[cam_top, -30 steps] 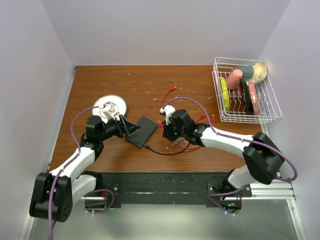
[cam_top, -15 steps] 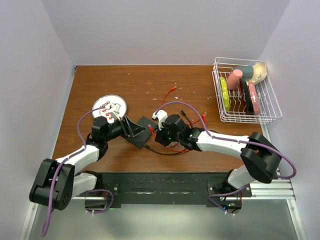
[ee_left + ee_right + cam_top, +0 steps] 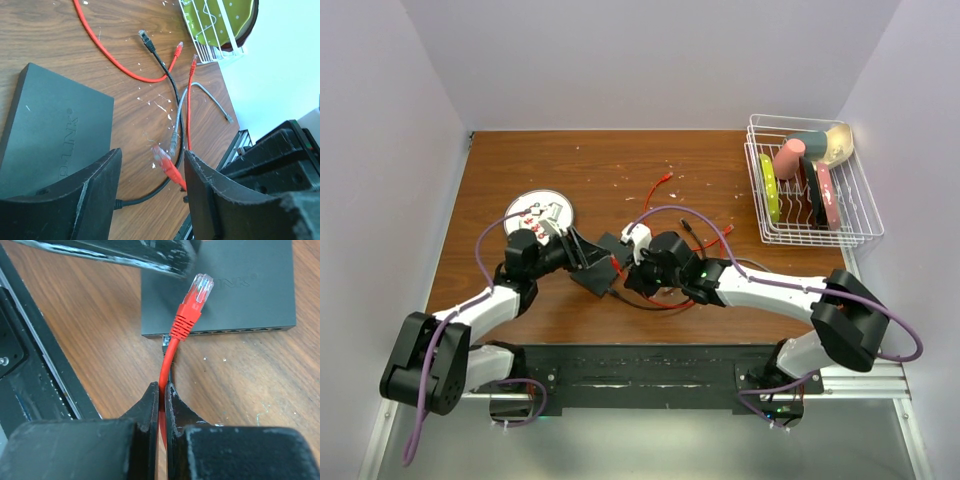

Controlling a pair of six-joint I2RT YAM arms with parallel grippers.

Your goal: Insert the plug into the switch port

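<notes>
The switch (image 3: pixel 235 285) is a flat black box on the wooden table, its row of ports along the edge facing my right wrist camera. My right gripper (image 3: pixel 162 387) is shut on a red cable just behind its red plug (image 3: pixel 197 295). The plug's clear tip hangs above the switch's near left corner. From above, the right gripper (image 3: pixel 628 272) sits just right of the switch (image 3: pixel 603 272). My left gripper (image 3: pixel 152 152) is open at the switch's (image 3: pixel 50 125) edge, one finger (image 3: pixel 95 190) over its corner. The red plug (image 3: pixel 167 167) shows beyond the gap.
A round white plate (image 3: pixel 540 213) with red dots lies behind the left gripper. A wire dish rack (image 3: pixel 810 190) with crockery stands at the back right. Loose red (image 3: pixel 115 62), black (image 3: pixel 165 75) and grey (image 3: pixel 210 97) cables lie beyond the switch. A black lead (image 3: pixel 650 303) curls off the switch.
My right gripper has carried the red plug leftward to the switch. My left gripper has moved right to the switch's edge and its jaws have narrowed.
</notes>
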